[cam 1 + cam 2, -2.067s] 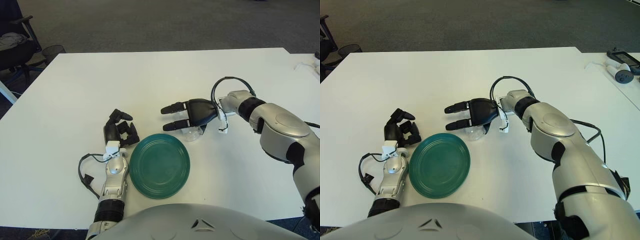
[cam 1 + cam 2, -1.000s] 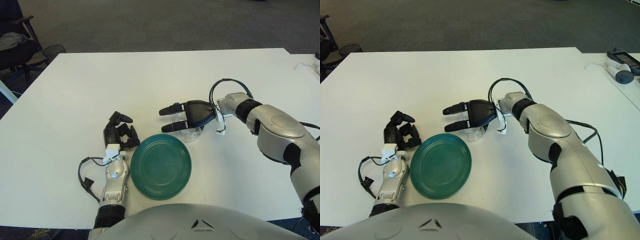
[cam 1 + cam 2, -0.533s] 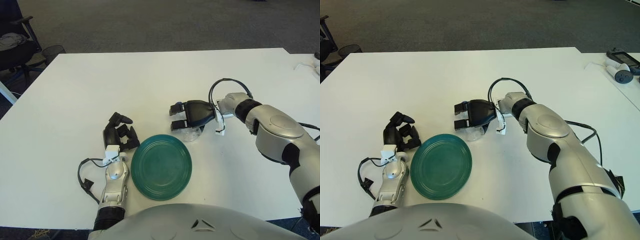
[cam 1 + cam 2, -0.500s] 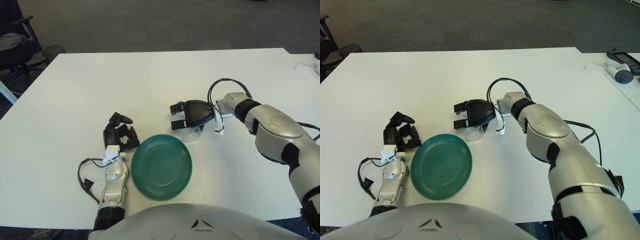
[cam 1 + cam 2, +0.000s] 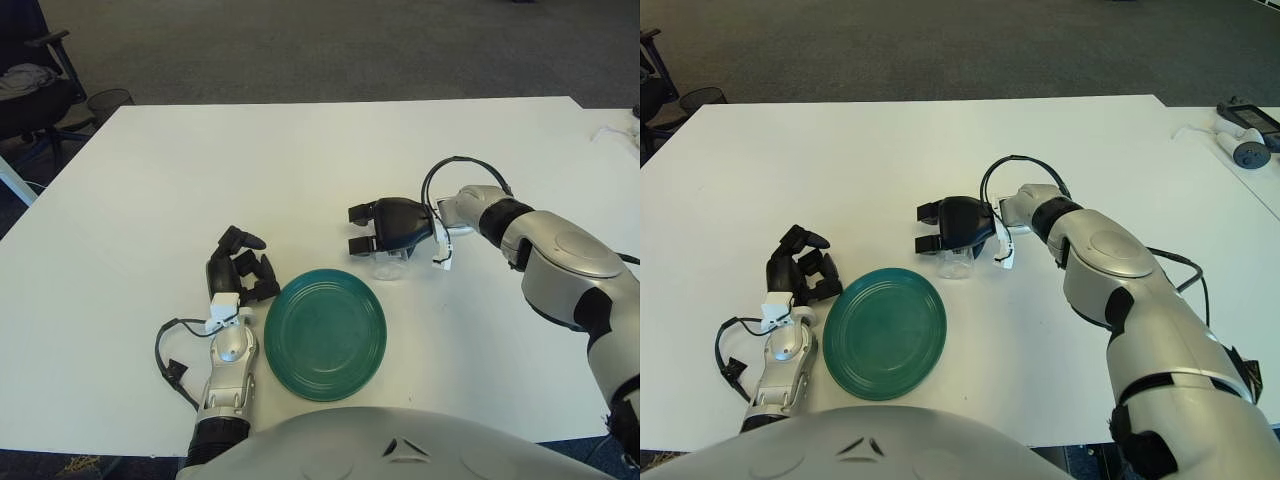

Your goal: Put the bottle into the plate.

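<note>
A small clear bottle (image 5: 389, 266) lies on the white table (image 5: 200, 170), mostly covered from above by my right hand (image 5: 364, 230). Its black fingers (image 5: 361, 213) are curled down over the bottle, and only the bottle's near side shows below the palm. The round green plate (image 5: 325, 333) sits nearer me and to the left of the bottle, a few centimetres from it and with nothing in it. My left hand (image 5: 238, 270) shows just left of the plate's rim, idle, with fingers bent and holding nothing.
A white controller with a cord (image 5: 1240, 142) lies on a neighbouring table at the far right. An office chair (image 5: 30, 85) and a wire bin (image 5: 105, 100) stand beyond the table's far left corner. A loose black cable (image 5: 172, 355) loops beside my left forearm.
My right hand's fingers, stretched out flat a second ago, have curled down over the bottle. Hand and bottle have shifted slightly to the right. The left hand and plate stay put.
</note>
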Motion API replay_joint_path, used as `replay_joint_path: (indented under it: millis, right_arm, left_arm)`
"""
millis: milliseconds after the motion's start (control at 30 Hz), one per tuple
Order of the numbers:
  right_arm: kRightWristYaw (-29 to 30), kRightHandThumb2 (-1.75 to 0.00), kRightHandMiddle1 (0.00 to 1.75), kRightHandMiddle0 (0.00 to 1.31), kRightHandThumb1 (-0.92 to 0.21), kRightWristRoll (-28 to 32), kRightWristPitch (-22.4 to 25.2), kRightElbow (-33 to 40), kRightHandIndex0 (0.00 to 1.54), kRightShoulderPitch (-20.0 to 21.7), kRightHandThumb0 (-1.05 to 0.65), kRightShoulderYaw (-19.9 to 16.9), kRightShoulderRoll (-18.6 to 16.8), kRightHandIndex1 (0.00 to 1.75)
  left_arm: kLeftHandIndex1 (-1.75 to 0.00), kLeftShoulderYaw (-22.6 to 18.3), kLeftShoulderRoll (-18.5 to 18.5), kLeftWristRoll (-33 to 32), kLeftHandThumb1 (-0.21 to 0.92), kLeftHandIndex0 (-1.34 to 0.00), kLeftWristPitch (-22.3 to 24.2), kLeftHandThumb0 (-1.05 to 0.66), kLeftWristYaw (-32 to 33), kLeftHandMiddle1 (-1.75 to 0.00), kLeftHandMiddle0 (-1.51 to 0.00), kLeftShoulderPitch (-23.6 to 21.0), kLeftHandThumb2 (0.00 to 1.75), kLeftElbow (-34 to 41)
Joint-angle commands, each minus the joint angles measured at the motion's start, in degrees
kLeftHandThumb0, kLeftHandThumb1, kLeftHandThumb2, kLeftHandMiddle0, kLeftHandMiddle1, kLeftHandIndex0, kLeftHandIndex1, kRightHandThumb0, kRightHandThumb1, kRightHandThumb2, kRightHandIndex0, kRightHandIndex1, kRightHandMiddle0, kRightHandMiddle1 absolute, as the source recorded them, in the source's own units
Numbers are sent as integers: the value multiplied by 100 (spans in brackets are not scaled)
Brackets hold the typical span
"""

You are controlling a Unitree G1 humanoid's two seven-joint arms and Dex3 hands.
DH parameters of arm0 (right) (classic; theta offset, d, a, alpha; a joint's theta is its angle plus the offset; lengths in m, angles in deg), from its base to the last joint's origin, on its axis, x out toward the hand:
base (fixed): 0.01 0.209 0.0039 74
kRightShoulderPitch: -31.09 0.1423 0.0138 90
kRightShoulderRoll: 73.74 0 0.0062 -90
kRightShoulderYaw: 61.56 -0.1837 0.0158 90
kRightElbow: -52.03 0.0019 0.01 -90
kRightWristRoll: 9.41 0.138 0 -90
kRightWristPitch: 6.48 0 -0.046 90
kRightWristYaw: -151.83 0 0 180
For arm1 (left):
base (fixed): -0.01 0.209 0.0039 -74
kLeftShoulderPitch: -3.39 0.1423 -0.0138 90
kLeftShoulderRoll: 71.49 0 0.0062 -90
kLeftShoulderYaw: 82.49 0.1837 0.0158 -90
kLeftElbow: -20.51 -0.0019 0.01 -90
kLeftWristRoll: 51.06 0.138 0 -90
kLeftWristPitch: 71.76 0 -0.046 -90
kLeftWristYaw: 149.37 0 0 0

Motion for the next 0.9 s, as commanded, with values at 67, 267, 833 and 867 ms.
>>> replay_joint_path:
  millis: [67,267,833,867]
  right_arm:
    - [-937,-163,175,70,4,154,-157,-38,92,-445,0,-137,95,151]
    - [-1462,-167,175,71,6,360,-94,24,93,-516,0,-412,159,154]
    - [-1462,-164,175,64,1,334,213,155,90,-727,0,-764,279,160]
    - [-1380,-163,175,62,-1,299,276,87,88,-720,0,-760,256,162]
  left_arm:
    - [-175,-13,91,-37,4,-84,208,-60,18,-175,-135,223,165,-84]
    - [-175,-12,98,-93,5,-84,207,-60,-18,-175,-135,232,165,-66]
    - [-175,-11,105,-42,4,-85,205,-60,38,-175,-135,218,166,-110]
    - [-175,-17,99,-44,4,-85,196,-60,37,-175,-135,207,166,-130]
